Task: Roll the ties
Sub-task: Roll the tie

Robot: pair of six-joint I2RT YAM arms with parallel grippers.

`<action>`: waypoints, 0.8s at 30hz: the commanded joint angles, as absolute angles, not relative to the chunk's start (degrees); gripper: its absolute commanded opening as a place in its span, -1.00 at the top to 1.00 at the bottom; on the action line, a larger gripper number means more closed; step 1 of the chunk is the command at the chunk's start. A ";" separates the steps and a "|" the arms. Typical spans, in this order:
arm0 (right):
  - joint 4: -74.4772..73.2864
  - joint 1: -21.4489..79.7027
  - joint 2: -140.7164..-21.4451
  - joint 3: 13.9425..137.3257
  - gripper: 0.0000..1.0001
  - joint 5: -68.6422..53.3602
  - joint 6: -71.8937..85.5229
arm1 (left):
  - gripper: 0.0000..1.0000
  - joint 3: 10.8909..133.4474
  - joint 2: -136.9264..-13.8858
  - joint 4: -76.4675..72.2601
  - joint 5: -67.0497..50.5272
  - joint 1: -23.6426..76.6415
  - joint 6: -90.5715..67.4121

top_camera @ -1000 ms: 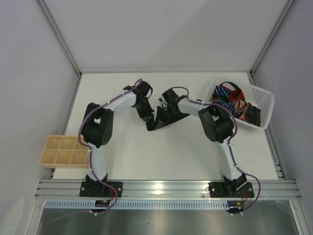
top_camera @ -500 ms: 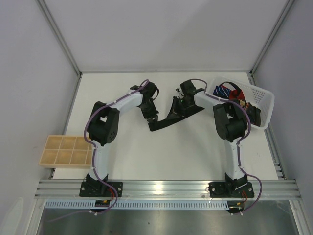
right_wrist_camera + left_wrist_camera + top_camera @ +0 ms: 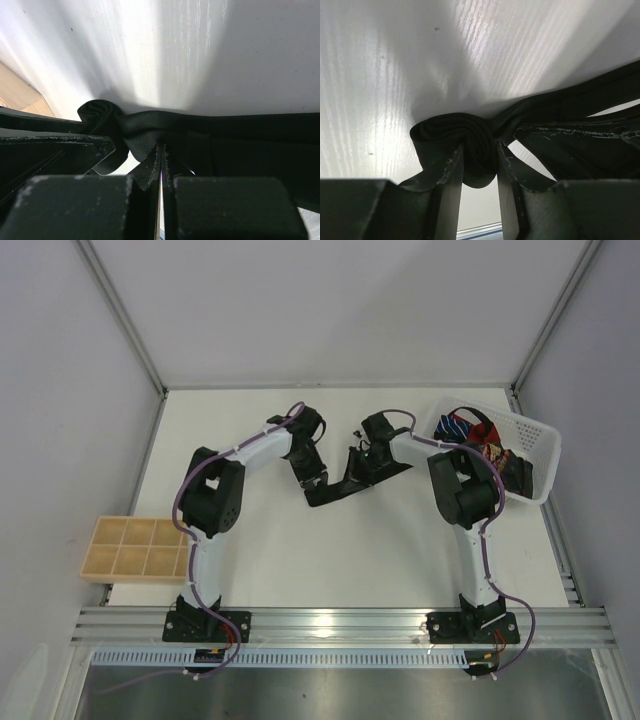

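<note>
As left gripper (image 3: 479, 165) and right gripper (image 3: 161, 159) clamp the black tie (image 3: 454, 131), other ties (image 3: 470, 436) fill the basket (image 3: 541, 466).

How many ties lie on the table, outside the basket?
1: the black tie, central on the table. More lie tangled in the basket; some may be hidden.

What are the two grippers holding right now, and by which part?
Both hold the black tie: the left gripper clamps its rolled end, the right gripper pinches the flat strip just beside the roll.

no readable text, labels, brands, numbers or signs
</note>
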State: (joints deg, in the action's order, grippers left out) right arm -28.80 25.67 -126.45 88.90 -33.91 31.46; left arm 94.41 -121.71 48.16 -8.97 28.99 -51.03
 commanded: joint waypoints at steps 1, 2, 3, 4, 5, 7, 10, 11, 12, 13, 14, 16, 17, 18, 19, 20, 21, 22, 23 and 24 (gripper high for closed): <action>-27.51 25.58 -127.88 88.07 1.00 -32.08 30.76 | 0.25 93.17 -122.61 44.92 -10.28 29.62 -52.03; -27.42 25.40 -127.88 87.89 1.00 -32.25 30.85 | 0.22 92.99 -122.61 44.22 -10.81 29.62 -52.03; -27.07 25.14 -127.88 87.80 1.00 -32.69 31.02 | 0.14 92.90 -122.35 44.12 -11.07 29.62 -51.94; -26.98 25.05 -127.97 87.80 1.00 -32.87 31.03 | 0.09 92.73 -122.00 43.60 -11.07 29.62 -51.77; -26.98 24.70 -127.97 87.72 1.00 -32.87 31.11 | 0.05 92.46 -121.73 43.16 -11.16 29.62 -51.59; -26.81 24.35 -127.79 87.72 1.00 -33.22 31.03 | -0.01 91.85 -120.68 42.46 -11.77 29.62 -51.24; -27.07 24.00 -127.62 87.89 1.00 -33.57 30.94 | -0.11 90.53 -118.75 40.26 -12.22 29.53 -50.80; -27.16 23.82 -127.36 87.72 1.00 -33.75 30.76 | -0.14 90.27 -118.48 39.91 -12.30 29.53 -50.54; -27.25 23.56 -127.27 87.71 1.00 -33.92 30.76 | -0.20 89.83 -117.95 39.12 -12.48 29.44 -50.10; -27.16 23.38 -126.83 87.63 1.00 -34.01 30.76 | -0.22 89.39 -117.17 38.33 -13.35 29.44 -49.75; -27.25 23.29 -126.65 87.63 1.00 -34.10 30.76 | -0.24 88.95 -116.38 37.28 -14.23 29.44 -49.57; -27.42 23.03 -125.95 87.80 1.00 -34.36 30.85 | -0.30 86.84 -115.14 33.51 -15.99 29.36 -49.22; -27.42 22.85 -125.77 88.06 1.00 -34.80 31.02 | -0.32 85.79 -113.83 32.36 -16.78 29.27 -49.04; -27.42 22.76 -125.60 88.15 1.00 -35.15 31.11 | -0.35 85.17 -113.21 30.78 -17.57 29.27 -48.87; -27.33 22.59 -125.07 88.24 1.00 -35.50 31.20 | -0.37 84.56 -112.59 28.50 -18.27 29.27 -48.61; -27.16 22.50 -124.72 88.42 1.00 -35.77 31.46 | -0.38 84.03 -111.89 27.17 -19.33 29.27 -48.60; -27.07 22.59 -124.54 88.50 1.00 -36.38 31.55 | -0.39 82.54 -110.58 25.85 -20.03 29.18 -48.69; -27.16 22.59 -124.37 89.03 1.00 -36.65 31.64 | -0.42 81.92 -110.04 23.66 -20.65 29.01 -48.60; -27.16 22.50 -123.93 89.29 1.00 -36.91 31.55 | -0.43 81.48 -109.52 23.03 -21.26 28.92 -48.52; -27.25 22.50 -123.75 89.56 1.00 -37.35 31.90 | -0.44 80.78 -108.47 22.59 -21.27 28.83 -48.43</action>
State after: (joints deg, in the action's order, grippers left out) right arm -27.83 22.83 -126.48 88.27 -36.18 31.48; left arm 82.19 -113.75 29.04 -18.26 28.99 -49.89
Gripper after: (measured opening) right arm 0.009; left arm 0.714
